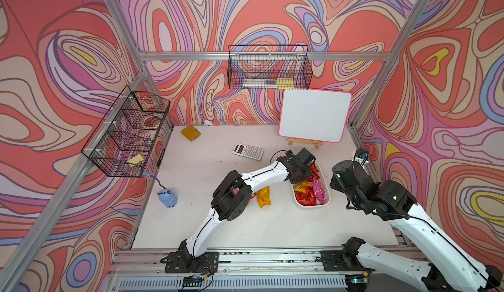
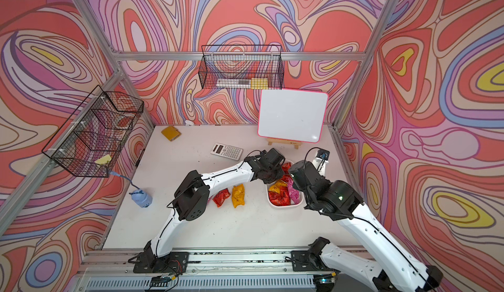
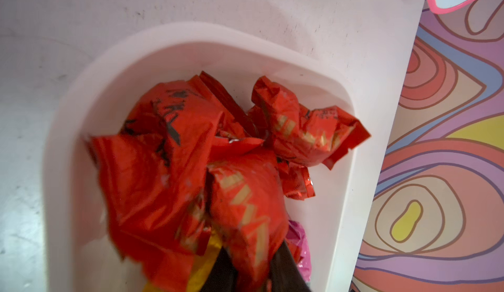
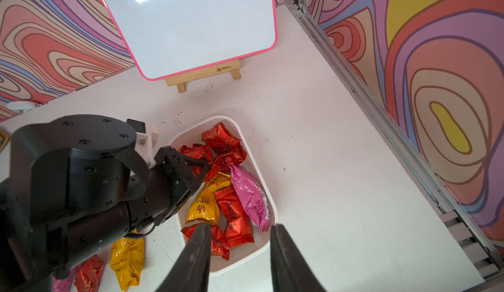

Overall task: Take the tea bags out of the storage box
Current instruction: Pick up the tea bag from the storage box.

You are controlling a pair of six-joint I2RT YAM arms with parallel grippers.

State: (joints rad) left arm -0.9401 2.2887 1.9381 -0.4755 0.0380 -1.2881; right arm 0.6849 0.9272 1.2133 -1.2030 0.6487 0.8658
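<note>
The white storage box (image 1: 311, 206) (image 2: 283, 207) lies on the right of the table and holds several red, yellow and pink foil tea bags (image 1: 306, 194) (image 4: 234, 209). My left gripper (image 3: 252, 247) reaches into the box's far end and is shut on a red tea bag (image 3: 245, 209). That bag lies among other red ones. My right gripper (image 4: 239, 226) hangs open above the box's near end with nothing between its fingers. A yellow tea bag (image 1: 264, 196) (image 2: 238, 195) and a red one (image 2: 221, 197) lie on the table left of the box. A pink one (image 4: 61, 283) lies beside them.
A pink-framed whiteboard (image 1: 315, 116) on a wooden easel stands behind the box. A calculator (image 1: 247, 151) and a mustard-yellow pad (image 1: 191, 133) lie further back. A small blue object (image 1: 167, 198) sits at the left. Black wire baskets (image 1: 268, 67) (image 1: 128, 132) hang on the walls.
</note>
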